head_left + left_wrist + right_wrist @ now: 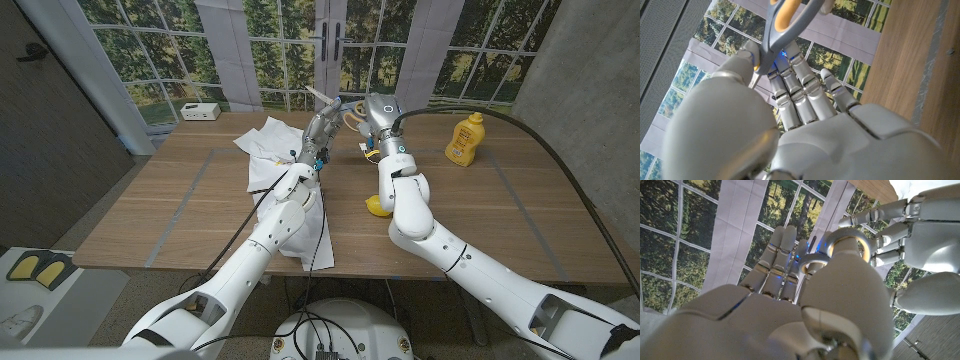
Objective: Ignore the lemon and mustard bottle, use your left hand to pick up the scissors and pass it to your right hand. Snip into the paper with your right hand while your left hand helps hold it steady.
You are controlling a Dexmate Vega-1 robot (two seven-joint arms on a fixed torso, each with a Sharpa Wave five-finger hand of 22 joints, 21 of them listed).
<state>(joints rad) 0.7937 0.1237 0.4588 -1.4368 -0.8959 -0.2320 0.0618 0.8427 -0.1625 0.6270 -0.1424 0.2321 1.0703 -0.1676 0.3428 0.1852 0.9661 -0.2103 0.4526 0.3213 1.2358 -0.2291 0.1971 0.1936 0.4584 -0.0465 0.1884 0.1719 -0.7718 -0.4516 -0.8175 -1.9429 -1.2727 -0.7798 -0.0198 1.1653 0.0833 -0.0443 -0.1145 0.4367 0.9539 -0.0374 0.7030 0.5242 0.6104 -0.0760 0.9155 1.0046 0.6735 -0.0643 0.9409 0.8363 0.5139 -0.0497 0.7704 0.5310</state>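
Note:
The scissors [335, 108], grey with yellow-lined handle rings, are up in the air over the far middle of the table, blades pointing up and left. My left hand [318, 135] pinches them just below the handles [785, 15] between thumb and fingers. My right hand [378, 115] meets them from the right, its thumb and fingers at the two rings [850, 237]. Whether it grips them I cannot tell. My left hand [920, 230] faces it closely. The white paper [268, 150] lies crumpled on the table under my left arm.
A lemon [377, 207] lies beside my right forearm near the table's middle. The mustard bottle [464, 138] stands at the far right. A small white box [200, 111] sits on the table's [180, 210] far left corner.

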